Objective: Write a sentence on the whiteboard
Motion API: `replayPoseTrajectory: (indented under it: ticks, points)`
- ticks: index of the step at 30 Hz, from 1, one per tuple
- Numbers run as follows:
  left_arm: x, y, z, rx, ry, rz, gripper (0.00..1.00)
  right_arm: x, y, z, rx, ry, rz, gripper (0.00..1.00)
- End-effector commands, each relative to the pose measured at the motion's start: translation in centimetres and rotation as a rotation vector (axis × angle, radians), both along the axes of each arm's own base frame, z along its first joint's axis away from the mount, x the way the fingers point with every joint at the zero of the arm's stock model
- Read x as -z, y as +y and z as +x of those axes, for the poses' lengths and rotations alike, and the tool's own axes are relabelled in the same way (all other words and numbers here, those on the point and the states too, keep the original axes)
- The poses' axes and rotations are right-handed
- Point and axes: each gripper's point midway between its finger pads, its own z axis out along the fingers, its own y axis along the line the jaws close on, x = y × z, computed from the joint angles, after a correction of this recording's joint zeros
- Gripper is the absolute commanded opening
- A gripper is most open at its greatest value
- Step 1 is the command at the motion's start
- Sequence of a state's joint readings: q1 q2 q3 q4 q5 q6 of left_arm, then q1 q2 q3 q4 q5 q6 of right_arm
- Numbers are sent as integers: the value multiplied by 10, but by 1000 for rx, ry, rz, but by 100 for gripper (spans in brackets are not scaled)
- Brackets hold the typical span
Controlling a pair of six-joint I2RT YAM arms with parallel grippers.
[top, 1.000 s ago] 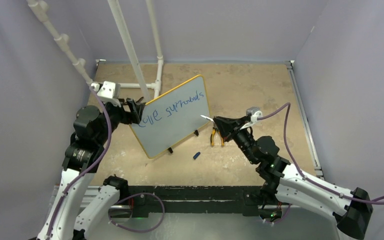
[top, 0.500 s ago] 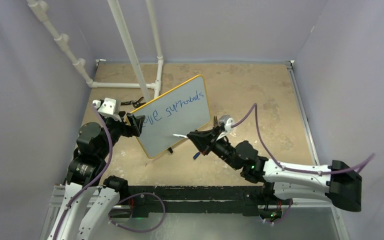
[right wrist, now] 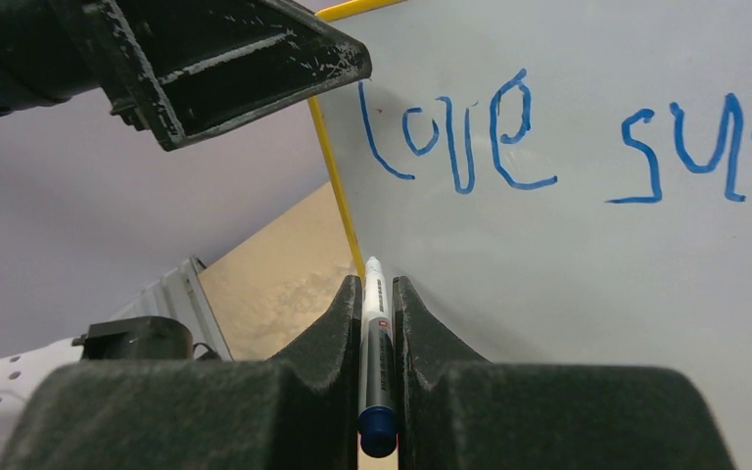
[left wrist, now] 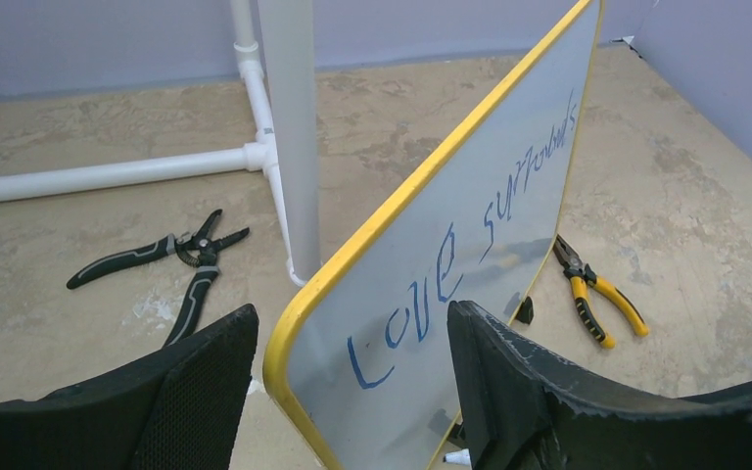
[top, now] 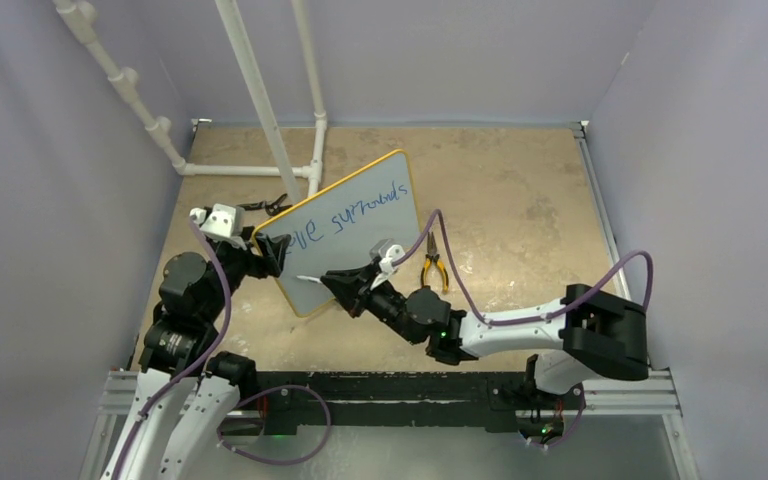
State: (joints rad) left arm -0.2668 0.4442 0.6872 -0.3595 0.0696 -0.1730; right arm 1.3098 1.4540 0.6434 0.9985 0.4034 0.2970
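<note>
You have the whiteboard (top: 360,235) standing on the counter (top: 520,200); pliers (top: 432,270) lie to its right, a second tool (left wrist: 199,253) behind it near the pipe frame (left wrist: 289,147).

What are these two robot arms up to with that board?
The right claw pinches a white marker with a blue end, its tip close to the grey-white, yellow-framed whiteboard, below the blue handwritten words "love surrounds". The left claw stands open astride the board's edge beside "love". A second line seems about to start.

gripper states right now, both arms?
Left gripper: open, jaws straddling the whiteboard edge.
Right gripper: shut on the marker.
</note>
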Motion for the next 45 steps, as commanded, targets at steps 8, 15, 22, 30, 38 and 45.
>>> replayPoseTrajectory:
  ticks: [8,15,22,30,38,45]
  points:
    - [-11,-4,2,21,-61,-3,62,-12,17,18,86,-27,21,0]
    - [-10,-9,1,57,-65,-3,55,-1,18,26,138,-14,-11,0]
    - [-11,-12,0,73,-70,-2,48,13,15,34,192,11,-53,0]
    - [-11,-11,0,66,-68,-2,48,30,4,37,226,43,-84,0]
    - [-10,-9,1,53,-65,1,47,40,0,37,240,60,-112,0]
    - [-10,-8,1,51,-65,3,47,19,-2,27,181,11,-58,0]
